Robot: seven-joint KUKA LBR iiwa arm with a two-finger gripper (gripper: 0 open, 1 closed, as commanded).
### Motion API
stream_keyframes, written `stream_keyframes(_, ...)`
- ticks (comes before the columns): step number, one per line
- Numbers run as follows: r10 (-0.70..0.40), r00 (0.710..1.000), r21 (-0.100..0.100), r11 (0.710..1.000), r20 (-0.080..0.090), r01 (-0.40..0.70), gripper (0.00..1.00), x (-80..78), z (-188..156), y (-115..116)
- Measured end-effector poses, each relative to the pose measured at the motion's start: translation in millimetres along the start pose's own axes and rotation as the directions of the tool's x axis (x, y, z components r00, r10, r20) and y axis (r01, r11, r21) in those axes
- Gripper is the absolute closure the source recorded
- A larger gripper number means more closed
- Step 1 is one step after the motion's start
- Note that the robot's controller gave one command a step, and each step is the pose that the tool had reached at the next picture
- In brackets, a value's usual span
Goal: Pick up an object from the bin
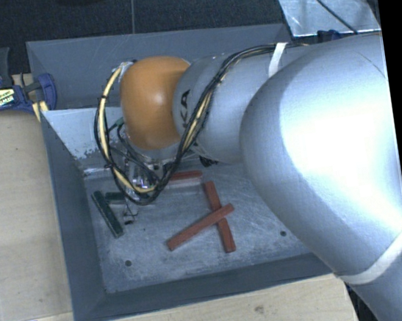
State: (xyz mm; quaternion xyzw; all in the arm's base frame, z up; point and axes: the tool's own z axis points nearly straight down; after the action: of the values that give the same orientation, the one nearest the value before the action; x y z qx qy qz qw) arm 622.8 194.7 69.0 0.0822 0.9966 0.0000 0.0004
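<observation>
So the arm (310,148) comes in from the right side of the grey bin (85,283) and takes up most of that half. The gripper (141,181) is down low near the bin's back-left corner, tucked under the orange cover (152,100) and a bundle of yellow and black cables (105,136). With all that in the way I honestly can't tell if it's spread, pressed together, or pinching anything.

The closest thing to it is a dark bar (108,213), flat and narrow, lying on the bin floor just to the left of the gripper, near the left wall. Can't tell if they're touching.

There's also a short red-brown stick (186,174) just right of the gripper, partly under the arm. Further toward the front, around the middle of the floor, 2 more lie crossed in an X: a long red-brown stick (192,231) and an upright red-brown stick (212,194).
</observation>
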Motion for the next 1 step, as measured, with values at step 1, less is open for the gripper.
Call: stream_keyframes(1,0.000,1.000,-0.001,1.000,0.001,0.000,1.00,-0.4,-0.4,0.2)
